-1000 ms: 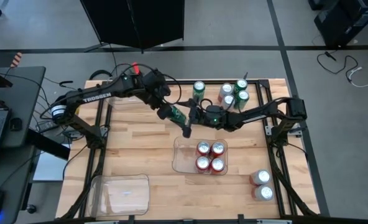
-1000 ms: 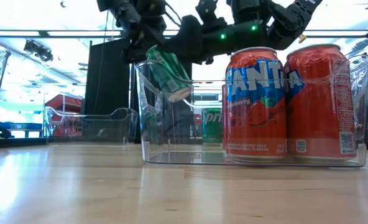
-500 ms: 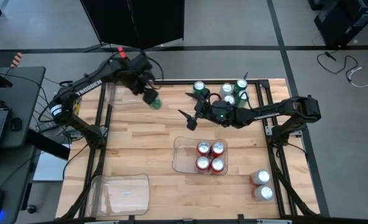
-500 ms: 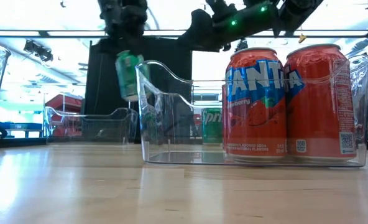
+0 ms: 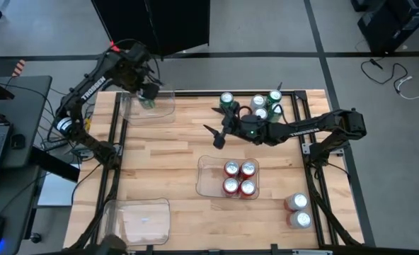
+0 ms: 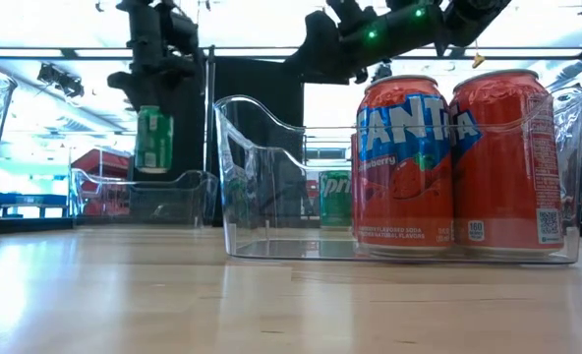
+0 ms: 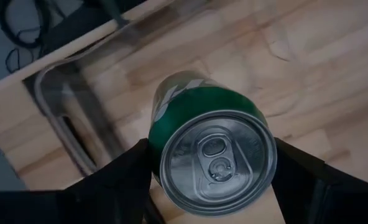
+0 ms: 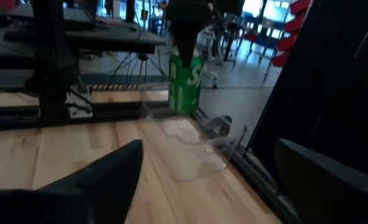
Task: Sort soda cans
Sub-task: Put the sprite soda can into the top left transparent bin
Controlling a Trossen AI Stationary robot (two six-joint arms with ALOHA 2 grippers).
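Observation:
My left gripper [image 5: 148, 99] is shut on a green soda can [image 6: 154, 140], held upright over the clear tray [image 5: 165, 112] at the table's far left. My right gripper [image 5: 216, 131] is open and empty above the table's middle, just beyond the middle tray [image 5: 204, 177], where four red cans [image 5: 239, 177] stand on their bases. Three green cans [image 5: 227, 99] and two silver-white cans [image 5: 259, 106] stand at the far edge. Two more silver-white cans [image 5: 299, 210] stand at the near right. The right wrist view shows the held green can [image 8: 185, 84] farther off. My left gripper pinches the green can between its two fingers [image 7: 119, 180], on opposite sides of the wall just below the top rim [image 7: 154, 148]. The fingers come from above, pointing down. The can hangs upright below them, its silver top [image 7: 218, 162] up, clear of the tray.
Another clear tray [image 5: 139, 219] lies at the near left corner. The dark arm frames stand along the table's left edge [image 5: 110, 152] and right edge [image 5: 316, 152]. Bare wood [image 5: 160, 156] lies between the trays.
My left gripper has carried the green can from the table's middle toward the far left corner, over the far-left tray; the can has turned from tilted to upright. My right gripper has drawn back a little toward the far edge and then kept still.

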